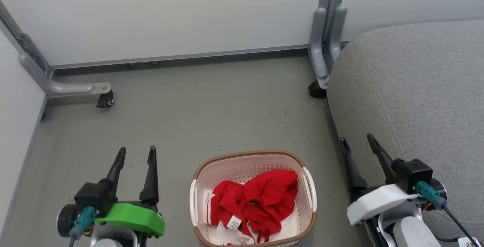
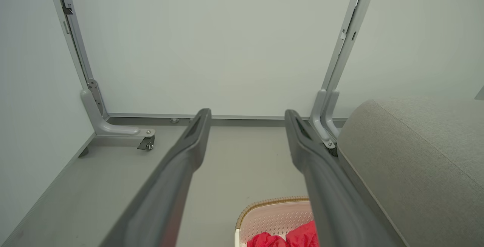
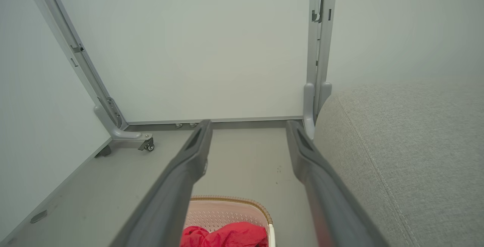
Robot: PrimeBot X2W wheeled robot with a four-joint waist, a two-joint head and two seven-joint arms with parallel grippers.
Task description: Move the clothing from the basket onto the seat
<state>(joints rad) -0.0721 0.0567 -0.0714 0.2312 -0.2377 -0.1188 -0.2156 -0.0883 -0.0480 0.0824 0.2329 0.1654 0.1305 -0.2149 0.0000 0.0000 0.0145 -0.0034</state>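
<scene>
Left claw (image 1: 137, 149) and right claw (image 1: 356, 138) both spread, empty; clothing (image 1: 261, 198) piled in the basket (image 1: 245, 153)
Pile looks tangled: a shallow pinch might catch just a corner, tip the basket, or drop stuff short of the seat (image 1: 416, 88).

Open floor (image 1: 211, 103) lies left of and beyond the basket (image 1: 247, 152); the seat (image 1: 416, 88) blocks its right; panel legs (image 1: 72, 87) stand at the floor's far corners.
</scene>
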